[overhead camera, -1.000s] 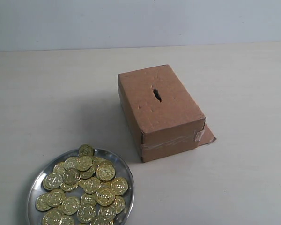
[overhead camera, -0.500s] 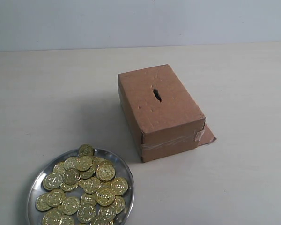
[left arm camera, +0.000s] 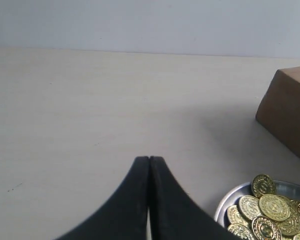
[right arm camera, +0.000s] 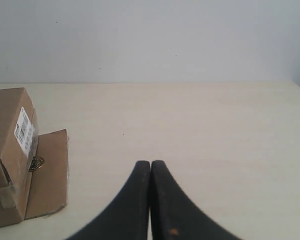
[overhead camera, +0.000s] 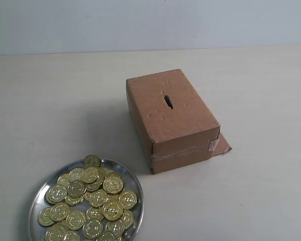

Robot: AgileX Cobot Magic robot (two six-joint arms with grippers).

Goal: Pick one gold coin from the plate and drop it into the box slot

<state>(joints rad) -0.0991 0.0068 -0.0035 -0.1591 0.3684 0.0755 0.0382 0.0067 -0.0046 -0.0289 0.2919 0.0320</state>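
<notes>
The silver plate (overhead camera: 39, 192) sits at the front left of the table, heaped with several gold coins (overhead camera: 90, 198). The brown cardboard box (overhead camera: 170, 118) stands in the middle, its dark slot (overhead camera: 168, 101) in the top face. Neither gripper shows in the exterior view. In the left wrist view my left gripper (left arm camera: 149, 159) is shut with nothing in it, above bare table, with the plate (left arm camera: 229, 199), its coins (left arm camera: 270, 207) and a box corner (left arm camera: 287, 110) off to one side. My right gripper (right arm camera: 150, 162) is shut and empty, apart from the box (right arm camera: 10, 155).
A cardboard flap (overhead camera: 221, 144) sticks out at the box's base, seen as a flat sheet (right arm camera: 47, 172) in the right wrist view. A white barcode label (right arm camera: 24, 131) is on the box's end. A pale wall (overhead camera: 150, 22) rises behind the table.
</notes>
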